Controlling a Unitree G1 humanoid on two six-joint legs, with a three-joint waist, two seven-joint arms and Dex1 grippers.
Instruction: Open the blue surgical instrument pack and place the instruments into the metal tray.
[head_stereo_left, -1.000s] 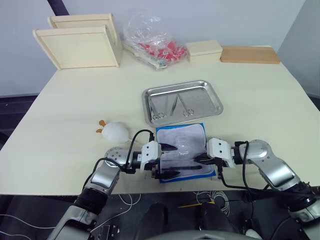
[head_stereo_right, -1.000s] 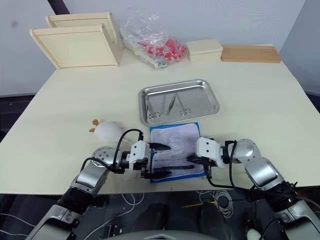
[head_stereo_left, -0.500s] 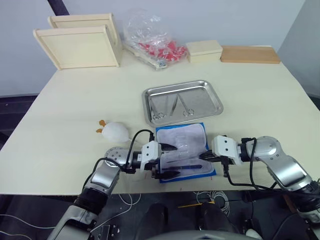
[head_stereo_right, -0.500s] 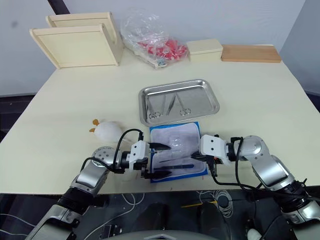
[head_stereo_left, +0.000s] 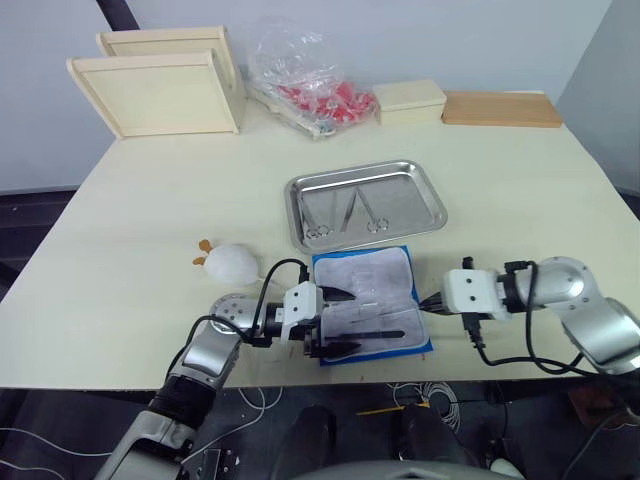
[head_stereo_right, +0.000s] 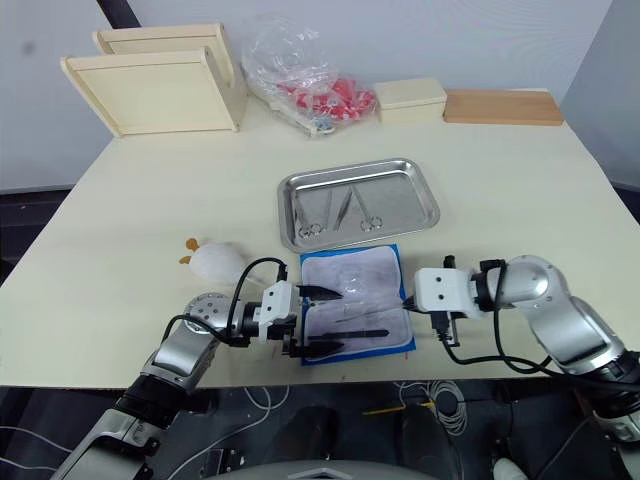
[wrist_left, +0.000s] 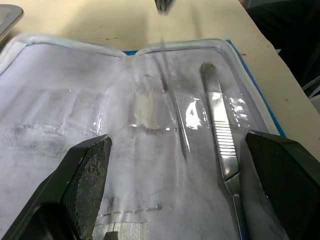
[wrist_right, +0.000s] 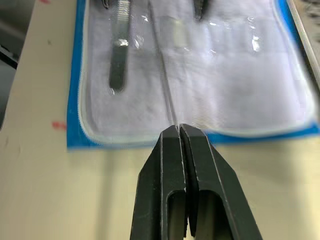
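Lying unfolded at near table edge, just below metal tray (head_stereo_left: 430, 197): blue surgical instrument pack (head_stereo_left: 368, 305), lining up. Forceps (wrist_left: 221, 148) seen inside pack; scissor-type instruments (head_stereo_left: 343, 215) seen in tray. Left gripper (head_stereo_left: 338, 322) spread wide over pack, nothing held. Right gripper (wrist_right: 180, 134) closed on end of thin rod-like instrument, just off pack's right edge.

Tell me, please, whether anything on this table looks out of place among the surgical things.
One thing does: a small white plush toy with orange bits lies on the pale table, left of the opened blue surgical instrument pack. It has no apparent link to the shiny metal tray or the instruments.
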